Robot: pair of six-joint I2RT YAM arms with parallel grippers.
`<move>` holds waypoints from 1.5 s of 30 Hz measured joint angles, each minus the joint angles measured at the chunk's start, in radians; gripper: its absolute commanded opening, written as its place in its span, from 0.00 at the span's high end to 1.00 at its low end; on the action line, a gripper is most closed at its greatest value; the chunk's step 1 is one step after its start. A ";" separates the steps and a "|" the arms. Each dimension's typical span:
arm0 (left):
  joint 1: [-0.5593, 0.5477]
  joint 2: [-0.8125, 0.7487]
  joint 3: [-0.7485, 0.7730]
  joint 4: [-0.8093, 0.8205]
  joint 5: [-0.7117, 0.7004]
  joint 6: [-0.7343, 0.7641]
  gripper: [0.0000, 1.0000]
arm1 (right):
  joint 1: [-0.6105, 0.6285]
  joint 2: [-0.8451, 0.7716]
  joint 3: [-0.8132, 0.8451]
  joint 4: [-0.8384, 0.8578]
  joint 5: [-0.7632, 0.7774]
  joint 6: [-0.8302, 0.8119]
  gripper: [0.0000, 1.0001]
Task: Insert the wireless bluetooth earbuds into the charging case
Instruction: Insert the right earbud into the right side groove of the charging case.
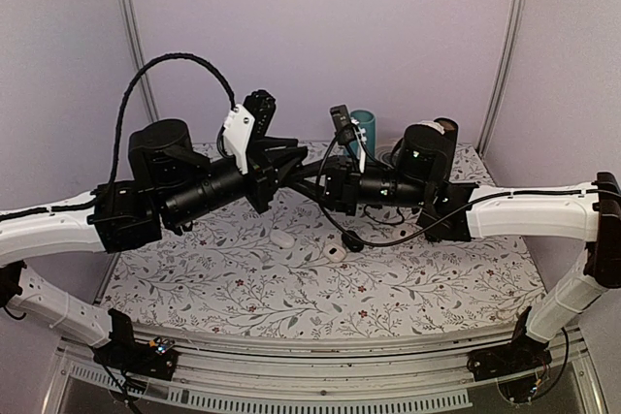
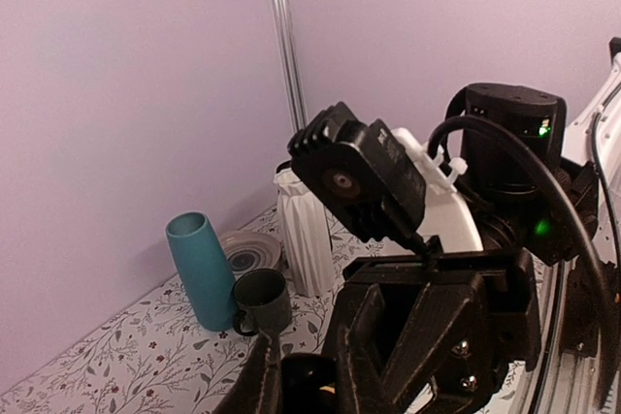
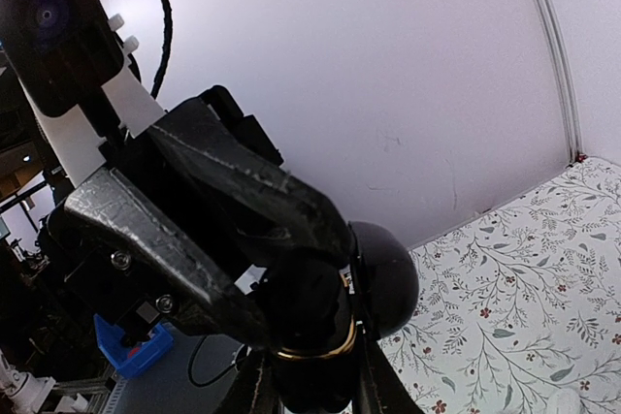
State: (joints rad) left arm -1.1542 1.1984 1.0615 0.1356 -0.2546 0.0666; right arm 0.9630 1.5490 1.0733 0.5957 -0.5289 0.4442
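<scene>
1. Right wrist view shows the right gripper [image 3: 309, 397] grasping the black case [image 3: 310, 341] in mid-air, well above the table [image 1: 437, 278]. Its lid [image 3: 386, 278] is swung open to the right. The hold looks low on a rounded shell, so a push from above could roll the case or pop it out.
2. The left gripper [image 1: 293, 162] reaches in from the left with jaws clenched tight, tips right at the case mouth. I cannot tell whether a bud sits between them, and no earbuds show plainly in any view. A bud that small could be pinched crooked and jam at the mouth instead of seating.
3. If the left jaws release too soon, a bud would drop to the table, perhaps near the two white ovals [image 1: 282, 238] lying mid-table.
4. The wrists are crowded together, so a slightly misaligned move could knock a finger into the lid and snap it shut.
5. Each wrist camera is largely blocked by the other gripper. The socket is hidden, and alignment would be judged nearly blind.
</scene>
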 measured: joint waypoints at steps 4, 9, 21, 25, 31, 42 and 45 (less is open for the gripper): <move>0.000 0.002 0.000 -0.006 0.000 -0.005 0.95 | 0.000 0.000 0.001 -0.008 0.002 -0.007 0.97; 0.000 0.006 0.005 -0.018 -0.001 -0.009 0.91 | 0.000 -0.003 0.001 -0.020 0.005 -0.016 0.97; -0.002 0.006 0.006 -0.021 -0.001 -0.027 0.83 | 0.005 -0.018 0.001 -0.056 0.029 -0.045 0.97; -0.002 0.007 0.005 -0.022 -0.002 -0.033 0.82 | 0.005 -0.018 0.001 -0.058 0.031 -0.056 0.97; -0.003 0.008 0.006 -0.023 -0.006 -0.034 0.77 | 0.006 -0.019 0.001 -0.062 0.040 -0.071 0.97; -0.010 0.009 0.006 -0.031 -0.020 -0.035 0.71 | 0.006 -0.023 0.002 -0.073 0.055 -0.091 0.97; -0.011 0.009 0.005 -0.032 -0.024 -0.035 0.69 | 0.006 -0.023 0.003 -0.076 0.059 -0.094 0.97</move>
State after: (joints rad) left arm -1.1652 1.2076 1.0668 0.1032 -0.2787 0.0315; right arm 0.9688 1.5265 1.0767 0.5194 -0.4702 0.3504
